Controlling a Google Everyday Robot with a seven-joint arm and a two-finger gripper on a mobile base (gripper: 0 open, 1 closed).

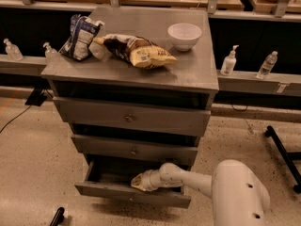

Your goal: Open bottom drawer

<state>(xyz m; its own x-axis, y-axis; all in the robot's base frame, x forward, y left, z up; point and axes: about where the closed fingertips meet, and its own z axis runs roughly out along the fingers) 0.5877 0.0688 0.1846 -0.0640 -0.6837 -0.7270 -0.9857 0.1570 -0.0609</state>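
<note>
Bottom drawer (123, 191): low in the middle of the frame, under the middle drawer (134, 150). It is part way out, and its dark inside shows.
Gripper (141, 181): at the top edge of the drawer front, at the end of the white arm (190, 179) that comes from the lower right.
Claw grip: I cannot tell if it is spread or pinching.
Knob: I cannot see it.
What could go wrong: the claw may slip off the edge if its hold is weak. A pull to one side may jam the drawer. A hard tug may shake the bowl (184, 34) and the chip bag (138, 51) on top.
</note>
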